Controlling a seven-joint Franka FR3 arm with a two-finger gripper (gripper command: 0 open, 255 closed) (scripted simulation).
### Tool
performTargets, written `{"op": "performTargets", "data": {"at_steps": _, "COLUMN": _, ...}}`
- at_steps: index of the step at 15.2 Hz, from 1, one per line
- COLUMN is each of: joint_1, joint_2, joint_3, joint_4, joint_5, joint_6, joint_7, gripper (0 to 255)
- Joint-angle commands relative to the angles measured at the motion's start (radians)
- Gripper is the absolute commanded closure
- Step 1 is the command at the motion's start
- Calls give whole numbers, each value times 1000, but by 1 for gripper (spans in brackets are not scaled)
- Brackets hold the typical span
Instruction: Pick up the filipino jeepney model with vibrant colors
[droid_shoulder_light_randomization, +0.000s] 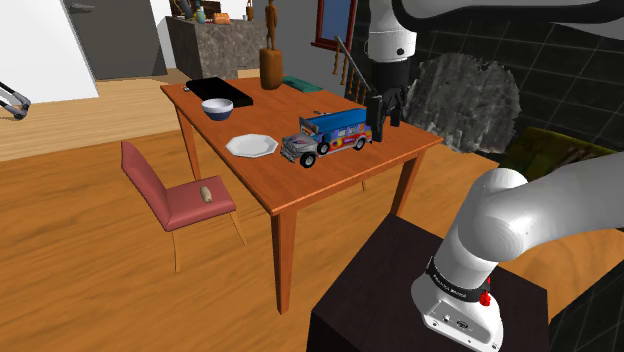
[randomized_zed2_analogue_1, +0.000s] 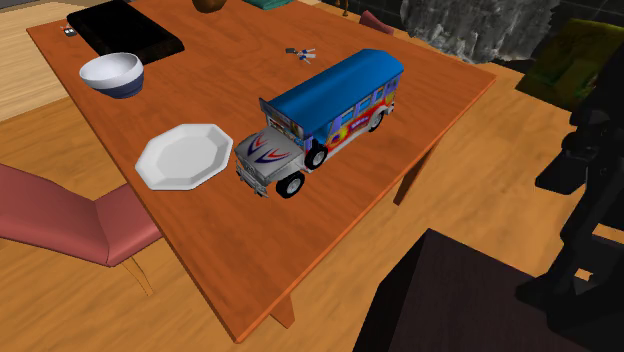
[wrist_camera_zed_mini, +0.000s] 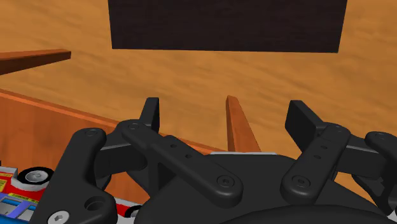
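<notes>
Orange-brown wood makes up the worktop (droid_shoulder_light_randomization: 300, 185), the biggest thing here and the one that carries nearly everything else. Beside its near corner sits the dark stand (droid_shoulder_light_randomization: 380, 290), from which the single white arm (droid_shoulder_light_randomization: 520, 215) loops up and over, I'd say so the hand can drop on the toy from above. One pink-red chair (droid_shoulder_light_randomization: 185, 207) is pushed out at the shoulder view's left, with one small tan roll-like thing (droid_shoulder_light_randomization: 206, 193) on its seat. The jeepney (droid_shoulder_light_randomization: 328, 135), one only, with a blue roof and bright painted sides, stands upright on its wheels near the middle of the worktop, its silver nose toward the plate and its rear toward the far edge. That settled stance looks easy to take hold of across the narrow body. One flat black tray (droid_shoulder_light_randomization: 220, 90) lies at the far end, one white eight-sided plate (droid_shoulder_light_randomization: 250, 145) sits just beside the jeepney's nose, and one blue-and-white bowl (droid_shoulder_light_randomization: 217, 108) rests between plate and tray; all three are apart from the toy, so nothing crowds the grasp. The pincer (droid_shoulder_light_randomization: 386, 125) hangs just past the jeepney's rear, close to the worktop's edge, its two fingers (wrist_camera_zed_mini: 151, 114) spread wide with nothing between them, so the model is not yet held. Smallest of all, one tiny cluster like keys (randomized_zed2_analogue_1: 302, 53) lies beyond the roof.
</notes>
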Motion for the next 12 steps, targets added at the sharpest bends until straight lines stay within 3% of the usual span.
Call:
{"op": "performTargets", "data": {"at_steps": 1, "joint_1": 0, "joint_2": 0, "joint_3": 0, "joint_4": 0, "joint_5": 0, "joint_6": 0, "joint_7": 0, "gripper": 0}}
{"op": "performTargets", "data": {"at_steps": 12, "joint_1": -35, "joint_2": 392, "joint_3": -86, "joint_4": 196, "joint_5": -46, "joint_6": 233, "joint_7": -88, "gripper": 0}}
